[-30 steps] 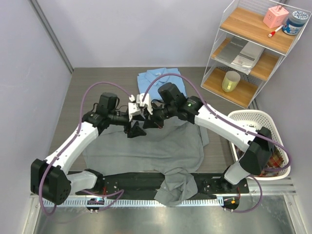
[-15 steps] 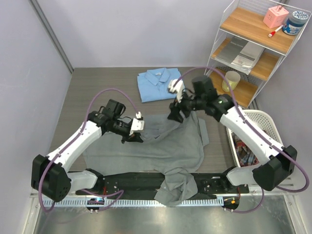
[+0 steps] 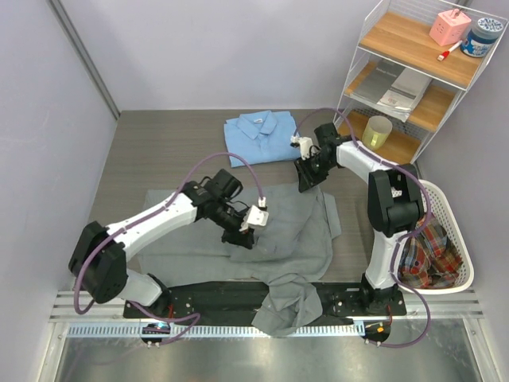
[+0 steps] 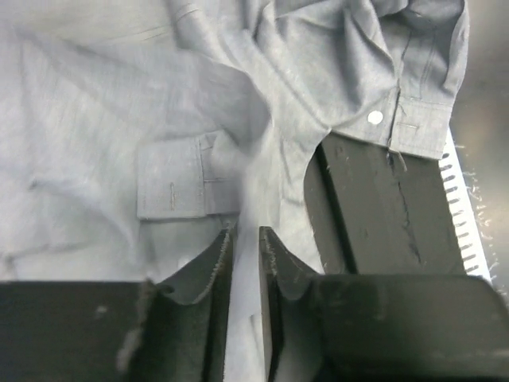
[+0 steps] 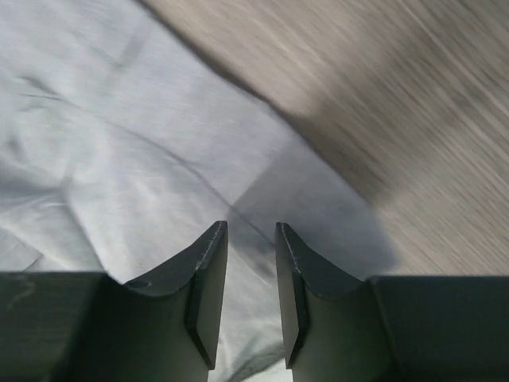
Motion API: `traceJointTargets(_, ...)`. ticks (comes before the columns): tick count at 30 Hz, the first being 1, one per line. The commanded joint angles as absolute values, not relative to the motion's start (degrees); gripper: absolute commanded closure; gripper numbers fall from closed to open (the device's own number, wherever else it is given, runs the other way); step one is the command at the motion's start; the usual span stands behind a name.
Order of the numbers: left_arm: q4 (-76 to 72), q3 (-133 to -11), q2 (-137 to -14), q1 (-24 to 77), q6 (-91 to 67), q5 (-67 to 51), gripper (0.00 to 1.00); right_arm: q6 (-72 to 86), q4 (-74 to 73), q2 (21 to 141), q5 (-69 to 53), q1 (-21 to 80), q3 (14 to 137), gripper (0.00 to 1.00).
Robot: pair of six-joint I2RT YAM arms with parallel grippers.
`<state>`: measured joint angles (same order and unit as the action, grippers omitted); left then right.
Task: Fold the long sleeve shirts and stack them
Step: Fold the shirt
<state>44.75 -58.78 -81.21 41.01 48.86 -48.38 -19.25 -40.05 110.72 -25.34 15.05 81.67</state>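
Mid-fold on grey shirt (image 3: 278, 231), spread beneath both tools; light blue shirt (image 3: 258, 135) folded beyond right tool (image 5: 250, 231). Hovering with left tool (image 4: 245, 239) barely parted, right tool parted wider, neither grasping anything. Next, likely: pinch cuff (image 4: 179, 187) just ahead of left tool, fold it inward.

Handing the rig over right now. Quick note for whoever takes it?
Left gripper: jaws nearly together over the grey shirt, just short of a sleeve cuff; grip unconfirmed.
Right gripper: open, empty, above the grey shirt's far right edge.
Done: blue shirt folded, at the far side of the table.
Left to do: fold the grey shirt, spread out with one sleeve over the near edge, then stack both.
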Motion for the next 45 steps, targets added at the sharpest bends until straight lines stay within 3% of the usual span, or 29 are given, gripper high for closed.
traceJointTargets(1,39.81,-61.17,-84.28,46.13,41.49,-46.14,0.72,-20.74,-41.22,113.46,-20.58,13.19,85.69,0.64)
traceJointTargets(4,40.43,-61.52,-84.99,46.85,41.66,-48.42,0.56,-21.00,-41.83,116.53,-19.07,11.17,85.34,0.64)
traceJointTargets(7,33.78,-60.56,-85.08,46.24,34.40,-43.18,0.51,-21.10,-42.80,116.90,-21.70,10.37,85.52,0.63)
traceJointTargets(11,31.02,-63.18,-89.72,44.21,30.76,-35.79,0.51,-19.34,-43.85,114.26,-28.38,10.55,86.13,0.60)
traceJointTargets(16,34.53,-68.89,-96.58,42.98,35.66,-36.29,0.53,-19.25,-46.39,108.99,-32.51,11.34,86.13,0.60)
traceJointTargets(23,58.88,-79.01,-104.94,40.52,60.89,-44.73,0.55,-19.07,-49.48,103.10,-38.32,12.83,81.66,0.61)
traceJointTargets(32,53.71,-79.36,-106.61,44.90,57.75,-45.10,0.54,-17.14,-47.73,101.69,-41.39,14.15,74.63,0.71)
traceJointTargets(45,40.35,-76.21,-112.41,47.28,52.91,-36.66,0.45,-17.23,-44.39,103.27,-37.37,14.24,68.12,0.72)
